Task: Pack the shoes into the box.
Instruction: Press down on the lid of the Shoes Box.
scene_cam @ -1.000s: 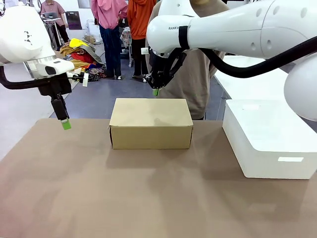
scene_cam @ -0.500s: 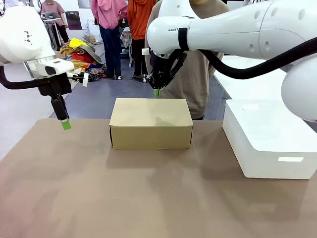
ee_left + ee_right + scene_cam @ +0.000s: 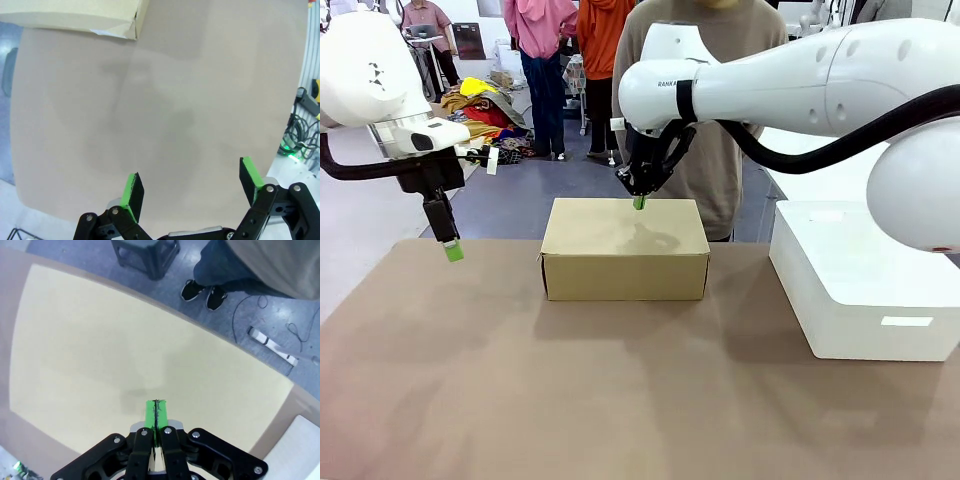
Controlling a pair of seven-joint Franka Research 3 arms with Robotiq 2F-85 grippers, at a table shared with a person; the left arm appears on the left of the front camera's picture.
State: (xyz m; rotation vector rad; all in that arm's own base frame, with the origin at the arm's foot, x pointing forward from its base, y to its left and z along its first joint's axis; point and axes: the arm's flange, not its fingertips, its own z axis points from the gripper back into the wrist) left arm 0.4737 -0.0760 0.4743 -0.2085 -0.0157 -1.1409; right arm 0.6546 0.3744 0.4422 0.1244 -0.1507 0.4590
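The right tool [image 3: 639, 203] has its green pads pressed flat together with nothing between them, its tip poised at the middle of the closed lid of the box [image 3: 625, 248], and from the front it is hard to say whether the tip actually touches the cardboard or hangs just above it. The left tool [image 3: 192, 189] stands wide open and empty above the bare bench [image 3: 620, 400], well to the left of the box. The brown box sits shut at the middle of the bench, with a white box [image 3: 865, 275] just to its right and a person [image 3: 715, 150] standing behind it.
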